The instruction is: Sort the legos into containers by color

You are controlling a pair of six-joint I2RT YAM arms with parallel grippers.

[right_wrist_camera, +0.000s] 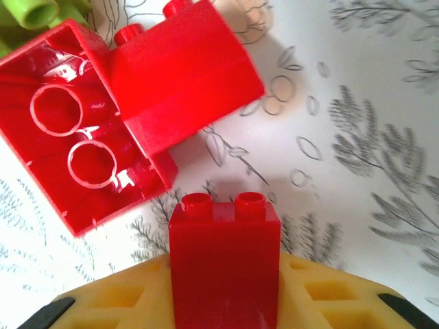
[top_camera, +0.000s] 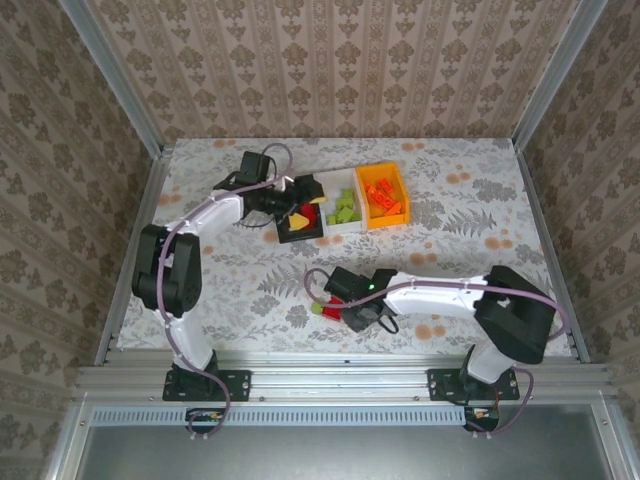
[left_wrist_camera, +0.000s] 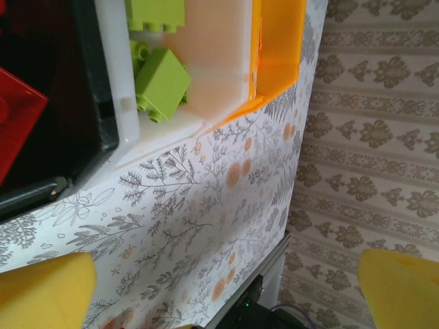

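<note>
My right gripper [right_wrist_camera: 225,288] is shut on a tall red lego [right_wrist_camera: 225,253], held upright between its yellow pads [right_wrist_camera: 322,295], studs pointing away. Just beyond it on the table lie a hollow red lego [right_wrist_camera: 82,157] with its underside up and a sloped red lego [right_wrist_camera: 185,75], with a lime lego [right_wrist_camera: 31,10] at the far corner. In the top view this gripper [top_camera: 337,300] sits at the table's front middle. My left gripper [top_camera: 283,203] stands open above the black container [top_camera: 300,228], its yellow fingers [left_wrist_camera: 41,291] wide apart. The white container [top_camera: 338,190] holds lime legos [left_wrist_camera: 161,82]; the orange container [top_camera: 385,178] holds orange ones.
A red lego [left_wrist_camera: 17,116] lies in the black container [left_wrist_camera: 89,103]. The three containers stand joined in a row at the back middle. The metal table edge [left_wrist_camera: 260,274] and patterned walls surround the flowered tabletop.
</note>
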